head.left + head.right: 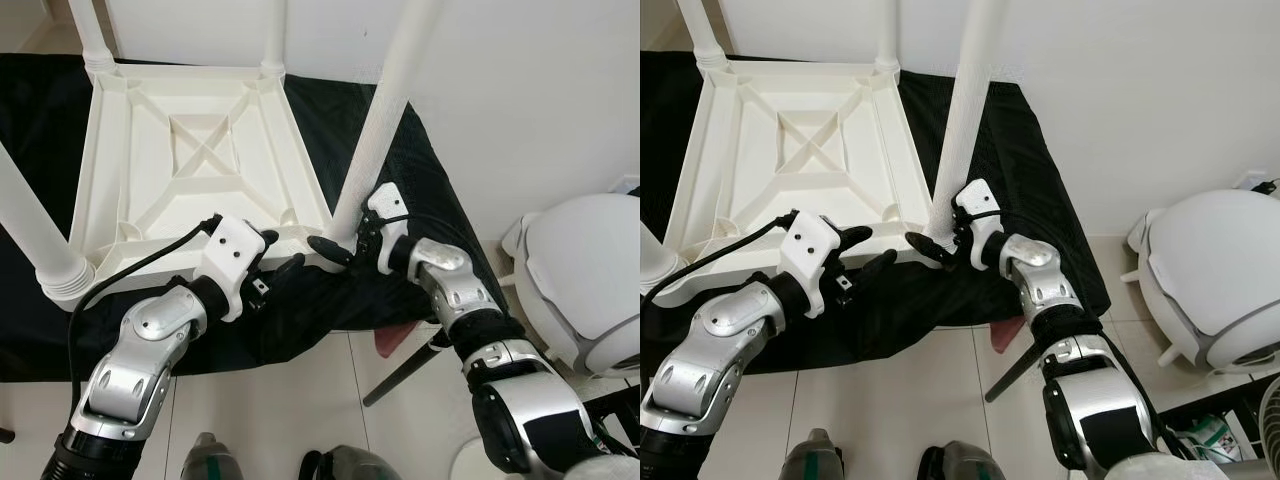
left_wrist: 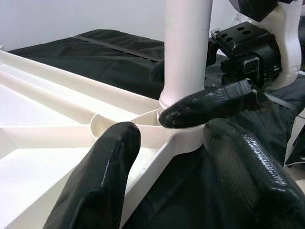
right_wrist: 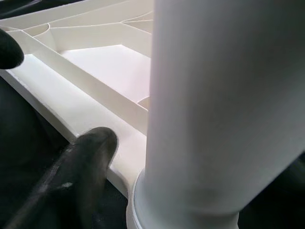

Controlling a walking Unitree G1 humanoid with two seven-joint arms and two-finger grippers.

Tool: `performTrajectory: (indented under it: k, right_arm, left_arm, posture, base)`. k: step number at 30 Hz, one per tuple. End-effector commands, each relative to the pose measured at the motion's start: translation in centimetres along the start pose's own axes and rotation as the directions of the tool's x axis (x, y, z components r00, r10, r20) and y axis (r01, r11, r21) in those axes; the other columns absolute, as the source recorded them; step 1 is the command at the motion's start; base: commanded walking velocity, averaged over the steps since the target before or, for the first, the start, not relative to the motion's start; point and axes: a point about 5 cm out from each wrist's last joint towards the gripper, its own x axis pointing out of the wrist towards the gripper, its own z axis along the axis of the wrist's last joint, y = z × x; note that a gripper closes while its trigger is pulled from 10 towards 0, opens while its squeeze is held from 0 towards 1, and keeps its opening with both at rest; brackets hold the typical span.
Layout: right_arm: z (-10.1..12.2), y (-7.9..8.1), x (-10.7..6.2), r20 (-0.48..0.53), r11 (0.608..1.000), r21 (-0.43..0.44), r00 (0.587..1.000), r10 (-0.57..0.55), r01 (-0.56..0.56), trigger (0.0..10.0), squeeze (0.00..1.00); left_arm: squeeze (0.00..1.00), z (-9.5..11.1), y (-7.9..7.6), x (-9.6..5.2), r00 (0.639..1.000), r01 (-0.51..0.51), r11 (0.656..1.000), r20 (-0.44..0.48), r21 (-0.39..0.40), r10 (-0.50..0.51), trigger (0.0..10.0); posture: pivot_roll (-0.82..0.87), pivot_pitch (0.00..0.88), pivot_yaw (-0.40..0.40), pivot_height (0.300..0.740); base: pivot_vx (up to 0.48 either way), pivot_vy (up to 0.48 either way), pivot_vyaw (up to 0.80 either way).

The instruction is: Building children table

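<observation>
Left hand [image 1: 283, 268] hovers open beside the upturned table's [image 1: 190, 165] corner (on black cloth [image 1: 420, 170]); right hand [image 1: 338, 243] is at the leg [image 1: 385, 110] base.

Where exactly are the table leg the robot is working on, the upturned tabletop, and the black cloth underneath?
table leg [image 1: 385, 115]: left eye view, middle of the white shaft.
upturned tabletop [image 1: 205, 155]: left eye view, centre of its ribbed underside.
black cloth [image 1: 1025, 160]: right eye view, bare patch right of the leg.
</observation>
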Motion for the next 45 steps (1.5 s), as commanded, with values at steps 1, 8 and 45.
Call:
performTrajectory:
  k: [1, 8, 45]
  right_arm:
    - [0.0, 0.1, 0.3, 0.001, 0.999, -0.01, 0.999, 0.033, -0.033, 0.0, 0.0]
    - [-0.5, 0.1, 0.0, 0.008, 0.998, 0.008, 0.998, 0.054, -0.054, 0.0, 0.0]
    - [1.3, 4.9, 1.6, 0.063, 0.853, 0.133, 0.854, -0.516, 0.505, 10.0, 0.0]
  left_arm:
    - [0.0, -0.1, -0.1, -0.1, 1.0, -0.01, 1.0, -0.006, -0.001, 0.01, 10.0]
    - [0.0, 0.0, 0.0, -0.2, 1.0, -0.021, 1.0, -0.005, -0.005, 0.021, 10.0]
    - [0.0, 0.1, -0.3, 0.0, 1.0, -0.006, 1.0, 0.0, -0.017, 0.006, 10.0]
  posture:
    - [0.1, 0.0, -0.116, 0.74]
    - [0.1, 0.0, -0.119, 0.74]
    - [0.07, 0.017, -0.111, 0.74]
  base:
    - [0.0, 0.0, 0.0]
    - [0.0, 0.0, 0.0]
    - [0.0, 0.0, 0.0]
